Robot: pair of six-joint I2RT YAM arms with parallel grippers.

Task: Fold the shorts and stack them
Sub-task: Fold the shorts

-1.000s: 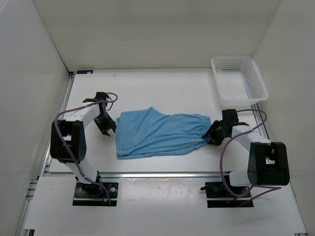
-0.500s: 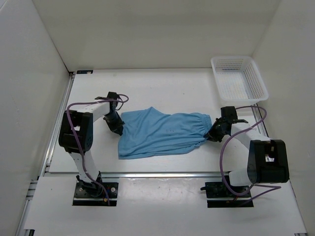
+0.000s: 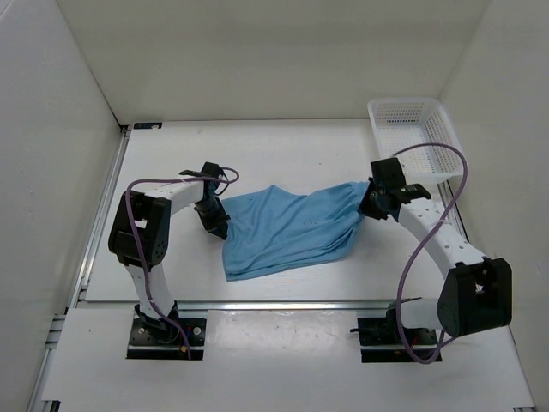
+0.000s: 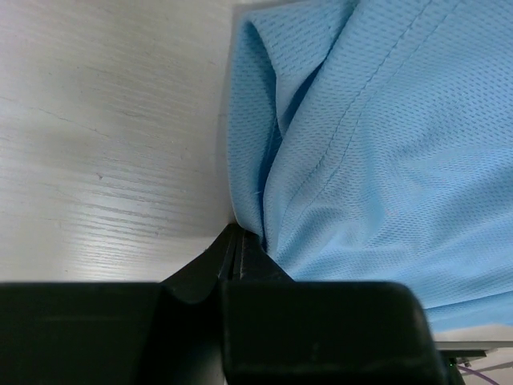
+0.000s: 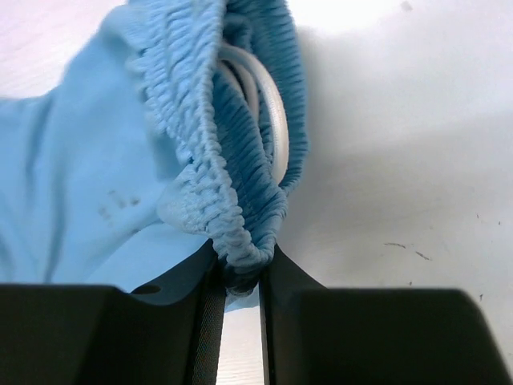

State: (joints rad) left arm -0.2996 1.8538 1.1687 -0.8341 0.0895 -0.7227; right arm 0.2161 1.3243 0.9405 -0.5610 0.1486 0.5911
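Left jaws: the left gripper (image 4: 240, 245) has its jaws pressed together, and a fold from the left edge of the shorts (image 3: 287, 233) runs right down into the tips, so it is pinching the cloth.
Right jaws: the right gripper (image 5: 239, 273) is clamped on the gathered waistband (image 5: 215, 152); the ribbed elastic bunches up between the two fingers and keeps them slightly apart.
Table: a pale wooden table top (image 3: 283, 154) inside white walls, with both arms reaching in from the near edge.
Shorts, place: in the middle of the table, strung between the two grippers, waistband end to the right and leg end to the left.
Shorts, lie: light sky-blue mesh fabric, rumpled rather than flat. The right end is pulled toward the far side at the right gripper, and the lower left corner trails toward the near edge.
Basket: a white mesh basket (image 3: 403, 104) sits at the far right corner, apart from the shorts, with the right arm's purple cable arching in front of it.
Drawstring: a loop of white drawstring (image 5: 271, 120) shows inside the folded waistband, just above the right fingers.
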